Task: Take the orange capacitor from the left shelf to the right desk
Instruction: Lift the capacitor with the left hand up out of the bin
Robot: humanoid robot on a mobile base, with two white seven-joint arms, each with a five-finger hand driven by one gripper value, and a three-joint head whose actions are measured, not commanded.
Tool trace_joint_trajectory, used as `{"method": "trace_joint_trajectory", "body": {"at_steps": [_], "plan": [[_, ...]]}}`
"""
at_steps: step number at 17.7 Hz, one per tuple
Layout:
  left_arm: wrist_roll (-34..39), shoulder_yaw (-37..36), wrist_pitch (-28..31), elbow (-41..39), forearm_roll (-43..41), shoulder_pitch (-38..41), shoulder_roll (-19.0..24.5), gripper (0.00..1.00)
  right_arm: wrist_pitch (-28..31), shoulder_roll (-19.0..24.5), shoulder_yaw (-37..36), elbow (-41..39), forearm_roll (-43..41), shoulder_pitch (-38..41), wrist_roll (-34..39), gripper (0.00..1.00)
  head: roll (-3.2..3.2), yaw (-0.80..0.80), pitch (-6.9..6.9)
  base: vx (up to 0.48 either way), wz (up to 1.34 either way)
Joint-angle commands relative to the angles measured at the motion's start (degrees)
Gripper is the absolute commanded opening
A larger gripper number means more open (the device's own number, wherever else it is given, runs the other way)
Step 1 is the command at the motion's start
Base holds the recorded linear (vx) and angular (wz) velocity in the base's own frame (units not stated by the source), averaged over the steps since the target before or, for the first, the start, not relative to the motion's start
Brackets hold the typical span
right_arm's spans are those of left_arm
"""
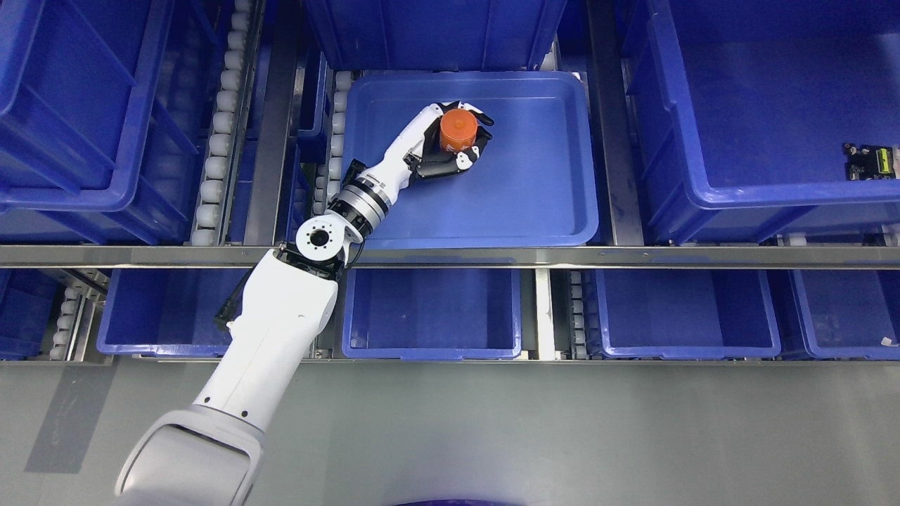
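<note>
Fingers (470,156) of left hand (450,144) wrapped round orange capacitor (458,129), inside middle blue tray (548,204) on shelf. Best lifted straight up (clear of tray wall) before swinging right.

Orange capacitor (458,129): only top and upper side visible; lower body hidden inside the left hand (450,144). Contact with the tray (534,197) floor underneath cannot be told. Small component (870,161) in the bin (773,105) at right of frame: too small to identify. Bins at upper left, top centre and right are cut by the frame edges. Left arm's shoulder end runs off the bottom edge.
</note>
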Motion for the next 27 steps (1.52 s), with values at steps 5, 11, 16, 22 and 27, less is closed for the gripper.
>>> {"method": "trace_joint_trajectory", "body": {"at_steps": [5, 11, 16, 22, 27], "plan": [[0.4, 2.5, -3.7, -4.2, 6.5, -0.2, 1.0, 0.00, 0.0, -1.0, -0.7, -1.0, 0.4, 1.2, 0.0, 1.00, 0.00, 0.00, 0.00, 0.000, 0.00], [0.1, 11.3, -6.1, -10.4, 8.3, 0.9, 1.0, 0.00, -0.1, -1.0, -0.7, -1.0, 0.4, 1.2, 0.0, 1.00, 0.00, 0.00, 0.00, 0.000, 0.00], [0.4, 18.6, -11.0, -20.4, 9.9, 8.7, 1.0, 0.01, 0.0, -1.0, -0.7, -1.0, 0.4, 1.2, 0.0, 1.00, 0.00, 0.00, 0.00, -0.003, 0.00], [8.0, 19.6, -19.5, -31.9, 10.1, 21.8, 1.0, 0.02, 0.0, -1.0, -0.7, -1.0, 0.4, 1.2, 0.0, 1.00, 0.00, 0.00, 0.00, -0.049, 0.01], [8.3, 16.8, -22.4, -39.8, 10.1, 32.3, 1.0, 0.02, 0.0, -1.0, -0.7, -1.0, 0.4, 1.2, 0.0, 1.00, 0.00, 0.00, 0.00, -0.139, 0.05]]}}
